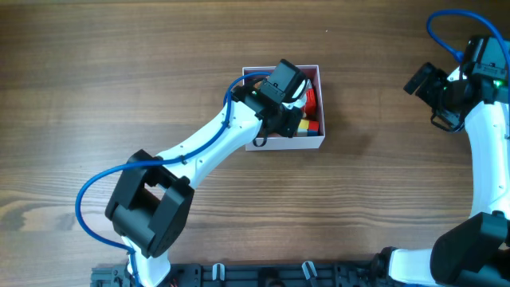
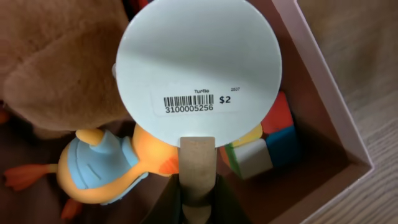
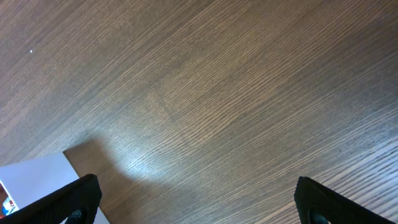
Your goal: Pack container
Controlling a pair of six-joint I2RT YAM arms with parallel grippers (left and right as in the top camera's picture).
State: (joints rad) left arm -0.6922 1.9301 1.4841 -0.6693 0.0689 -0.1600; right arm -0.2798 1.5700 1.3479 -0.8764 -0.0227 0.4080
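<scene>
Left gripper (image 2: 198, 186) pinches wooden handle of round glossy toy (image 2: 198, 68) over pink-lined container (image 2: 323, 81).

Overhead cam looks straight down on the whole table (image 1: 159, 64); left wrist cam faces down into container (image 1: 307, 145), very near a price tag (image 2: 198, 68); right wrist cam views bare tabletop obliquely, sharing the container corner (image 3: 34, 180) with overhead.

Soft glare is picked up on the table (image 3: 205, 112) just beside the container (image 3: 34, 180); inside it, the round white toy (image 2: 199, 62) is brightly lit, the brown plush (image 2: 56, 62) blurred.
</scene>
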